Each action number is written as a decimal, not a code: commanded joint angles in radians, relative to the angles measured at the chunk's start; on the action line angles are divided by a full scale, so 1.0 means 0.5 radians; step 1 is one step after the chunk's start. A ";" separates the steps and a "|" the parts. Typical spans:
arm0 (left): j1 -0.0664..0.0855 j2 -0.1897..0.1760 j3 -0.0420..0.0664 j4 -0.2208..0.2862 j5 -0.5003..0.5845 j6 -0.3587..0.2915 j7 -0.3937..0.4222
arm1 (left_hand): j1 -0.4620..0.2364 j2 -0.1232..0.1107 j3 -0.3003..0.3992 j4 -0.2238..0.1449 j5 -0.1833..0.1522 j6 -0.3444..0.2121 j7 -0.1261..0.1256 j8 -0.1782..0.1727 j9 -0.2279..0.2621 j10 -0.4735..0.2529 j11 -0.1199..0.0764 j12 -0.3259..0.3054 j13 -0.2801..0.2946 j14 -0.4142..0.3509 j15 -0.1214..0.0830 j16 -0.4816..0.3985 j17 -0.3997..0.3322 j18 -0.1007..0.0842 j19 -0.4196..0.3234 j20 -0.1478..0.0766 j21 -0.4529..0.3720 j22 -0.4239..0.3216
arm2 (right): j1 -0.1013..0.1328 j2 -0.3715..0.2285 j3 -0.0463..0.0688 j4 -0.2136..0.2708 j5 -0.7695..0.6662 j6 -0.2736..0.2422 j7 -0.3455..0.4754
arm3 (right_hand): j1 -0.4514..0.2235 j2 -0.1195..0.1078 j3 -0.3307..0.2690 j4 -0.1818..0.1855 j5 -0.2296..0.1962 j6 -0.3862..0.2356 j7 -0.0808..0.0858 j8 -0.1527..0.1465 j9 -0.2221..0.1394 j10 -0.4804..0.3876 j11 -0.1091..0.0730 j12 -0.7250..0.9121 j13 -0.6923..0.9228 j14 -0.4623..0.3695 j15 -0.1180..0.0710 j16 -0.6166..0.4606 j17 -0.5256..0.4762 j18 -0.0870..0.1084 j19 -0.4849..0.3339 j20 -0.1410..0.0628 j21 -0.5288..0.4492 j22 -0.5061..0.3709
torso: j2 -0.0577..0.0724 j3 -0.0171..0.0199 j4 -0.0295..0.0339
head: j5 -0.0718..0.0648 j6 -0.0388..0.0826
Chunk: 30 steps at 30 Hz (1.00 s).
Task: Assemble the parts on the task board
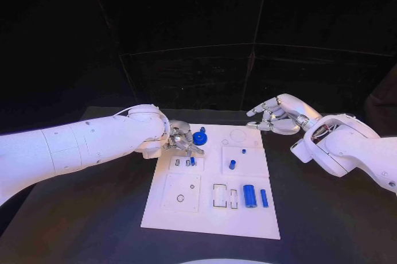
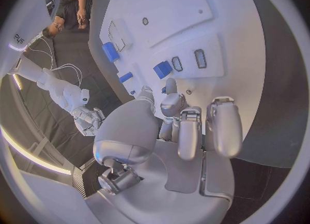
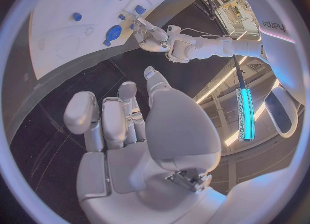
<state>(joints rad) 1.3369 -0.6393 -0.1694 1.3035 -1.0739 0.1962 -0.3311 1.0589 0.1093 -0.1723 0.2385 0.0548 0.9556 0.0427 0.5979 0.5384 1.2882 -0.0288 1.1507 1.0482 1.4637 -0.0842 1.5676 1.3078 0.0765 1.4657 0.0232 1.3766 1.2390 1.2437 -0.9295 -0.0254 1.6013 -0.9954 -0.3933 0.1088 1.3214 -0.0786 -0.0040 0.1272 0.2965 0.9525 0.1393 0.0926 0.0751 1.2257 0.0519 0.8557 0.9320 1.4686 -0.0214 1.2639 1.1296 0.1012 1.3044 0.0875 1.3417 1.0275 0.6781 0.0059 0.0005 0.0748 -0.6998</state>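
At the board's [image 1: 213,218] far left, the left hand [image 1: 181,144] hovers empty above a small, stiff, light blue peg [image 1: 193,160]; right hand [image 1: 277,117] hovers empty, fingers apart.

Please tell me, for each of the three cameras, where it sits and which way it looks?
Head view: from the robot's head, down at the task board; both arms enter.
Left wrist view: behind the left hand, toward the board's blue parts.
Right wrist view: behind the right hand, off the board.
Shared: both wrist views show the board and the other hand.
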 commanded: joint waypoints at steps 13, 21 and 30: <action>0.004 0.036 -0.028 -0.053 -0.056 0.131 -0.030 | -0.002 0.005 -0.021 -0.003 -0.006 -0.017 -0.002 0.027 0.021 0.023 0.001 0.025 0.016 0.214 -0.013 0.006 0.526 -0.036 0.051 -0.014 0.017 0.015 | 0.004 0.013 0.001 -0.023 0.006 0.031 -0.016 | -0.007 0.016 -0.019 0.002 0.013 0.008 0.002 0.008 0.000 0.001 -0.003 -0.005 -0.007 0.029 -0.010 -0.008 -0.005 0.013 -0.012 -0.011 -0.015 -0.007 | 0.003 -0.0024 0.001 | -0.007 -0.016; 0.004 0.042 -0.028 -0.051 -0.059 0.160 -0.032 | 0.004 0.010 -0.028 -0.010 -0.006 -0.018 -0.006 0.040 0.040 0.033 -0.002 0.041 0.033 0.214 -0.015 0.006 0.526 -0.039 0.054 -0.015 0.028 0.032 | 0.004 0.025 0.001 -0.037 0.006 0.039 -0.018 | -0.009 0.018 -0.021 0.004 0.017 0.008 0.002 0.008 0.000 -0.001 -0.003 -0.008 -0.011 0.029 -0.010 -0.011 -0.008 0.013 -0.014 -0.011 -0.017 -0.011 | 0.004 -0.0036 0.000 | -0.009 -0.020; 0.004 0.053 -0.029 -0.045 -0.060 0.183 -0.034 | 0.024 0.017 -0.031 -0.028 -0.006 -0.024 -0.009 0.054 0.064 0.036 -0.004 0.047 0.039 0.214 -0.018 0.006 0.526 -0.040 0.053 -0.017 0.033 0.040 | 0.004 0.034 0.001 -0.046 0.006 0.051 -0.022 | -0.010 0.020 -0.022 0.005 0.020 0.008 0.001 0.008 0.000 0.000 -0.003 -0.007 -0.011 0.029 -0.010 -0.011 -0.008 0.014 -0.014 -0.011 -0.018 -0.013 | 0.006 -0.0041 0.002 | -0.009 -0.026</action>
<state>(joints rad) 1.3371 -0.6142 -0.1836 1.2791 -1.0968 0.2666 -0.3402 1.0644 0.1147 -0.1860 0.2303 0.0549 0.9519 0.0391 0.6206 0.5695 1.2991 -0.0323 1.1695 1.0666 1.4672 -0.0876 1.5676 1.3076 0.0766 1.4642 0.0218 1.3906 1.2579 1.2436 -0.9132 -0.0256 1.5784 -0.9951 -0.3773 0.0973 1.3172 -0.0744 -0.0078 0.1311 0.3020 0.9524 0.1393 0.0926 0.0748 1.2256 0.0519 0.8557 0.9274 1.4686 -0.0214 1.2639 1.1264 0.1009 1.3004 0.0835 1.3378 1.0218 0.6807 0.0039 0.0007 0.0708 -0.7121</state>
